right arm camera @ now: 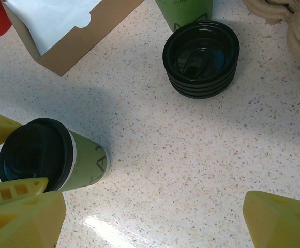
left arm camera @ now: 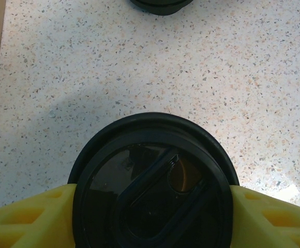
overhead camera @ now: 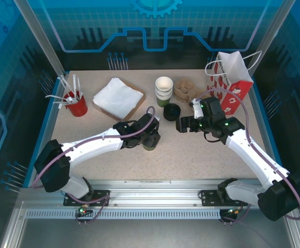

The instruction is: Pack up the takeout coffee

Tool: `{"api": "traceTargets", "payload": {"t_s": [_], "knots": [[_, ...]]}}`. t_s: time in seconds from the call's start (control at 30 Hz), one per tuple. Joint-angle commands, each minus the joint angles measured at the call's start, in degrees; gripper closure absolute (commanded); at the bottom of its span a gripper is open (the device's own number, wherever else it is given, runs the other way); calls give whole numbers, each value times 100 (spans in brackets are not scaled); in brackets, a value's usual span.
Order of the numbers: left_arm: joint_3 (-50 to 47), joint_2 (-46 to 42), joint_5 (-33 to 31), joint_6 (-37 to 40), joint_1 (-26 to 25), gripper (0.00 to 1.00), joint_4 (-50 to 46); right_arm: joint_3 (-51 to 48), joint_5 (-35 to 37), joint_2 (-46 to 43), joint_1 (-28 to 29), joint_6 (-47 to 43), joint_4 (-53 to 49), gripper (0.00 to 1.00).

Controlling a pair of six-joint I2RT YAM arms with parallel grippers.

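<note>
Two yellow fingers point(left arm camera: 20, 222) of your left gripper point(left arm camera: 151, 214) clamp the green paper takeout coffee point(right arm camera: 85, 163) at its round black lid point(left arm camera: 150, 181); your right gripper point(right arm camera: 150, 222) stands wide apart above the speckled worktop point(right arm camera: 191, 155).

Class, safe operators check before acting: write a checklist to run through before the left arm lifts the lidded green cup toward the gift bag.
1. Round black plastic lid seated on the green-sided paper cup: ok.
2. Left hand straddles the cup: ok.
3. Its yellow fingers pressing the cup wall: cannot tell; the lid hides contact.
4. Right hand open, apart from the cup: ok.
5. Red-and-white paper gift bag upright: ok.
</note>
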Motion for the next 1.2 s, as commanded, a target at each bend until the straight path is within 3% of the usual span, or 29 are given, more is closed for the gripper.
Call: {"api": "traceTargets", "payload": {"t_s": [0.0, 0.2, 0.37, 1.17], "knots": [[-463, 578, 730, -226, 74, 43, -1183, -4, -32, 16, 80, 7, 12, 10], [-1059, 438, 611, -554, -3, 46, -925, -58, 31, 22, 93, -11, 2, 10], [-742, 210, 580, -475, -14, 44, -835, 172, -37, 224, 126, -54, -19, 10], [302, -98, 600, -274, 98, 20, -690, 129, 73, 227, 265, -54, -23, 10]]}}
